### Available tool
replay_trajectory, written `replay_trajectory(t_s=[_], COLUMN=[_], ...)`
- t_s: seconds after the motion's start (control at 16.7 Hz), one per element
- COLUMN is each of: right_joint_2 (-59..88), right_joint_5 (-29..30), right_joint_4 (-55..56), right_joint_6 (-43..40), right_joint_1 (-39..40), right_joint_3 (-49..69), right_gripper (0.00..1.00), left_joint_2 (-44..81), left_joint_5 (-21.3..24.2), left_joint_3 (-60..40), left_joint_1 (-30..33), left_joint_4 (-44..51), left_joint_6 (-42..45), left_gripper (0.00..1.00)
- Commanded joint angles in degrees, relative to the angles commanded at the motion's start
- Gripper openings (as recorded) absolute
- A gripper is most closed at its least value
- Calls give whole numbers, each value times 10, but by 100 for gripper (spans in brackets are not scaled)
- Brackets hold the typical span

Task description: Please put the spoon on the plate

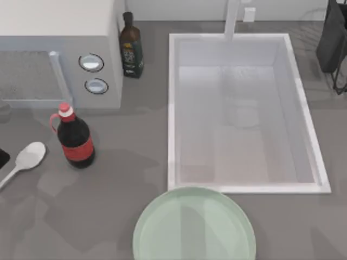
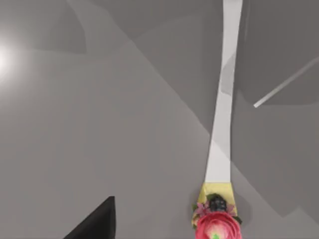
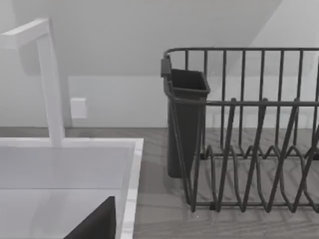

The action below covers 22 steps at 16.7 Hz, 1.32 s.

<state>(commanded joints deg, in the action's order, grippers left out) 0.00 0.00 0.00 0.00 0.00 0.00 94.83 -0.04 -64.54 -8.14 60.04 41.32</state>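
Our spoon lies at the counter's left edge, beside the cola bottle; the plate sits at the front edge. We cannot tell either claw's spread; reaching in may topple that bottle.

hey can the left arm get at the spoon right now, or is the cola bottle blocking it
Probably yes. The small white spoon lies flat on the grey counter at the left edge, beside and apart from the red-capped cola bottle, nothing on top. A dark claw finger shows by the handle.
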Motion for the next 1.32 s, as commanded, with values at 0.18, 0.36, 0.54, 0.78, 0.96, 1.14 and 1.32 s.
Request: replay_trajectory(t_s=[0.18, 0.36, 0.54, 0.78, 0.96, 1.14, 1.32], right_joint_2=[0, 0, 0, 0, 0, 0, 0], right_joint_5=[0, 0, 0, 0, 0, 0, 0], right_joint_4=[0, 0, 0, 0, 0, 0, 0], right_joint_6=[0, 0, 0, 0, 0, 0, 0], right_joint_1=[0, 0, 0, 0, 0, 0, 0], right_joint_3=[0, 0, 0, 0, 0, 0, 0], right_gripper=[100, 100, 100, 100, 100, 100, 100], left_joint_2=[0, 3, 29, 81, 106, 108, 108], left_joint_5=[0, 0, 0, 0, 0, 0, 0], left_joint_3=[0, 8, 40, 100, 127, 129, 129], left_joint_1=[0, 2, 1, -1, -2, -2, -2], left_joint_4=[0, -10, -68, -186, -233, -236, -236], left_joint_6=[0, -1, -1, 2, 3, 3, 3], left_gripper=[100, 100, 100, 100, 100, 100, 85])
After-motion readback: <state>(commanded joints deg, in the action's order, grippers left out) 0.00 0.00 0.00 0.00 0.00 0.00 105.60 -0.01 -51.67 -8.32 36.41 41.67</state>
